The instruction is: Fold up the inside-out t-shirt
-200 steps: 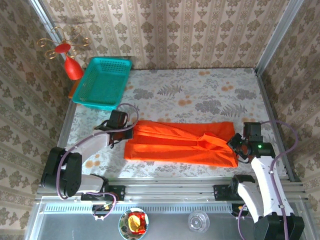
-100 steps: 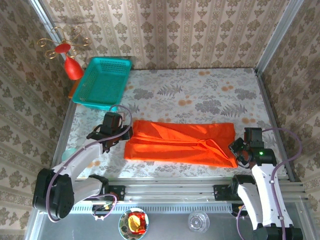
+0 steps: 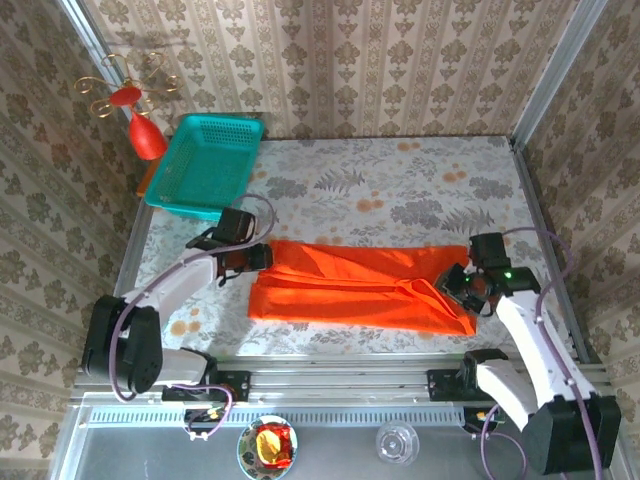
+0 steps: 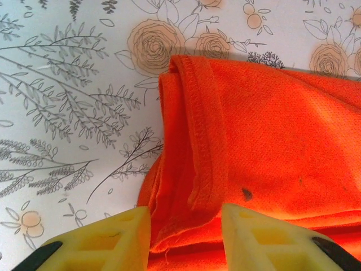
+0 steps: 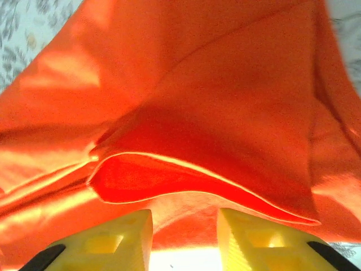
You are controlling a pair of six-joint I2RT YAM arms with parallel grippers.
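The bright orange-red short-sleeved t-shirt of soft plain fabric [image 3: 360, 288] lies as a long band across the near middle of the floral-printed table cover [image 3: 400, 180], with one end at each arm. The left gripper [image 4: 186, 217] stands with its jaws narrowly parted over the band's left end, with nothing clamped. The right gripper [image 5: 185, 217] stands likewise at the right end, parted and holding nothing.

Risks:
- If either gripper closes on the top layer alone, the lower layers probably stay down and the band opens when lifted.
- The raised flap [image 5: 225, 130] at the right end is loose. A jaw sliding under it could drag it out of line.
- A low approach may pinch the table cover together with the fabric.

View differences:
- The top camera gives the whole band and the placement of both arms.
- The left wrist camera resolves the stitched, rolled hem [image 4: 200, 130] and the layers beneath it.
- The right wrist camera shows the hollow under the flap, which from above reads as a mere ridge.
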